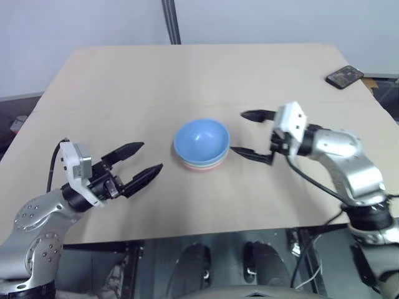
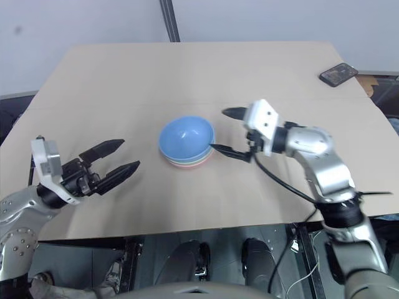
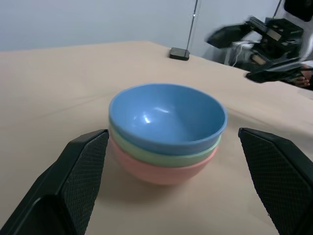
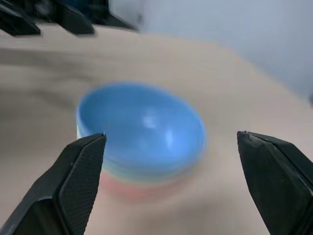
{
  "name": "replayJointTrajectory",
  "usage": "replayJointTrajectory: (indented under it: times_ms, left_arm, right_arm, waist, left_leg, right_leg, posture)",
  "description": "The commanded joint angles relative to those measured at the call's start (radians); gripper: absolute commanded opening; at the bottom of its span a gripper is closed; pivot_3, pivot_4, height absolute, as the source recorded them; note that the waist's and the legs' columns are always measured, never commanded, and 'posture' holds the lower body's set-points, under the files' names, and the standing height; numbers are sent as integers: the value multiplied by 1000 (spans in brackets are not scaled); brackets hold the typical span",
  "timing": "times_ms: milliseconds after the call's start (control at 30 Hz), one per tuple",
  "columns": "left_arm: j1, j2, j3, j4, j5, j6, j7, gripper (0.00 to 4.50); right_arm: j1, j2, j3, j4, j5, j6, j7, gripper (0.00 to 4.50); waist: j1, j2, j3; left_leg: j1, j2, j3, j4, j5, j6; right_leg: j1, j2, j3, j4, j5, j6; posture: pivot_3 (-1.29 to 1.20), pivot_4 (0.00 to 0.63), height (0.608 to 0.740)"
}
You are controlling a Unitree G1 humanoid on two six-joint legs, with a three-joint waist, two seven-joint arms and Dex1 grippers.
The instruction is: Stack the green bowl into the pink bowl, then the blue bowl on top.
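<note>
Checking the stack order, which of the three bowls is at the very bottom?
The pink bowl, resting on the table; the green bowl sits in it, the blue bowl on top.

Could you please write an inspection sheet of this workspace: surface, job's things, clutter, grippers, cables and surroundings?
Surface: tan table, flat, bare around the stack.
Job's things: blue bowl nested in green bowl, which sits in pink bowl; stack upright, mid-table.
Clutter: dark phone at far right corner.
Grippers: left gripper open, apart from the stack; right gripper open, beside the stack, holding nothing.
Cables: black cable along right arm.
Surroundings: pale wall, dark pole behind the table.
</note>
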Motion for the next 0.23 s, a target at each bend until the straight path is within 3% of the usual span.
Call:
replayJointTrajectory:
  times_ms: [33,233]
  left_arm:
    - [42,34,67,-41,24,3,27,4500]
    - [163,65,155,-47,26,15,-9,4500]
  right_arm:
    - [100,-77,-164,-79,64,64,-19,4474]
    - [303,-189,-339,-132,150,107,15,4474]
  waist:
    - [1,0,0]
    - [-4,0,0]
  left_leg:
    - [0,0,0,0,0,0]
    - [0,1,1,0,-2,4]
  right_leg:
    - [0,0,0,0,0,0]
    - [0,0,1,-1,-1,1]
  posture:
    - [0,150,740]
    - [0,150,740]
